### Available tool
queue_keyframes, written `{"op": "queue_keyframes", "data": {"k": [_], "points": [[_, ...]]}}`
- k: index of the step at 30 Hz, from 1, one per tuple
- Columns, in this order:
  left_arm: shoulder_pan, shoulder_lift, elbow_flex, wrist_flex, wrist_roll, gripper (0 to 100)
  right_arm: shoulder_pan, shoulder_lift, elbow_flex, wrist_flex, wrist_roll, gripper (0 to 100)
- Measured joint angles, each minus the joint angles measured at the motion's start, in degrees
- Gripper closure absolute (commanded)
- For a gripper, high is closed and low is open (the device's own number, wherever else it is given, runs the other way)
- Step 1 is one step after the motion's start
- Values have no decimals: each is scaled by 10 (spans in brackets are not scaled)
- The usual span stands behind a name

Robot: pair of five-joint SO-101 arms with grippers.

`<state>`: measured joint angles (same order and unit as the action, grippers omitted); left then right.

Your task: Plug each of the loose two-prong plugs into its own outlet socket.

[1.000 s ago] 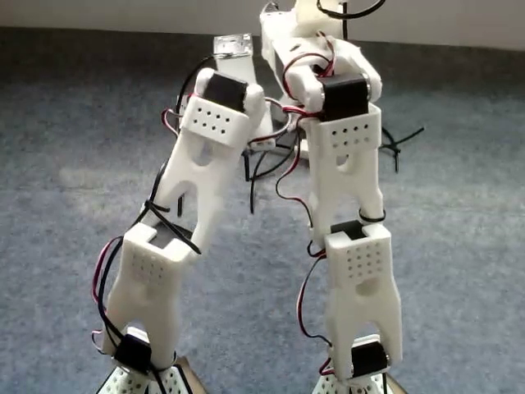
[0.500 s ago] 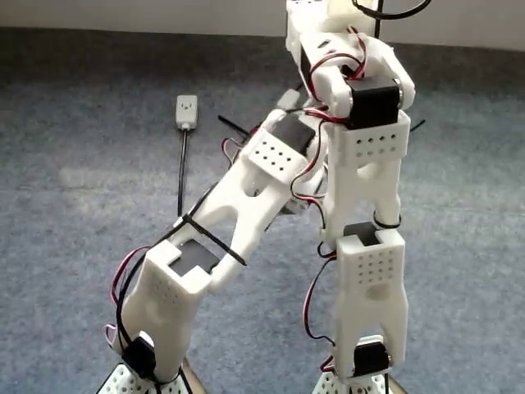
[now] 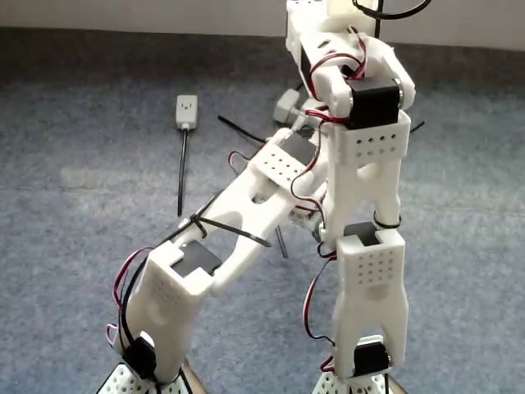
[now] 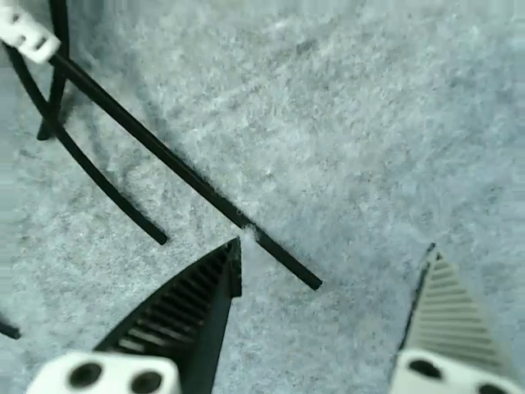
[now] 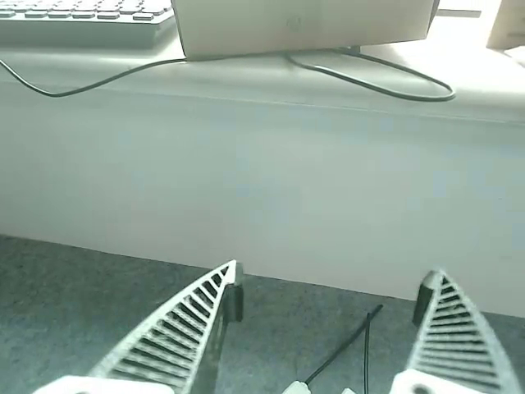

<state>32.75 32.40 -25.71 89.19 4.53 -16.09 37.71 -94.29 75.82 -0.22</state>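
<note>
High view: a white outlet socket (image 3: 187, 112) lies flat at the far left of the grey counter (image 3: 82, 205). Its black cord (image 3: 181, 172) runs toward the near side. Right of it is a pale grey block (image 3: 287, 105), plug or socket cannot tell, just beside the upright right arm (image 3: 365, 164). The left arm (image 3: 238, 213) leans low toward the right, across the middle.

Left wrist view: the left gripper (image 4: 335, 246) is wide open and empty, close above the counter. A straight black cable (image 4: 164, 160) ends between its tips, with a curved cable (image 4: 98, 185) beside it. A small white piece (image 4: 23, 33) sits on the cables.

Right wrist view: the right gripper (image 5: 332, 271) is open and empty, facing a pale wall (image 5: 262, 180). A thin black wire (image 5: 349, 345) lies on the counter ahead of it.
</note>
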Motion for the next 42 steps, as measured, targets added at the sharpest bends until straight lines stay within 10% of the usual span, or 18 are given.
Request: {"op": "queue_keyframes", "data": {"k": [20,42], "points": [[-382,36,-287,-104,-4,661,-1,0,0,0,0,671],[-400,411,-484,-266,-28,663,-10,0,0,0,0,671]]}}
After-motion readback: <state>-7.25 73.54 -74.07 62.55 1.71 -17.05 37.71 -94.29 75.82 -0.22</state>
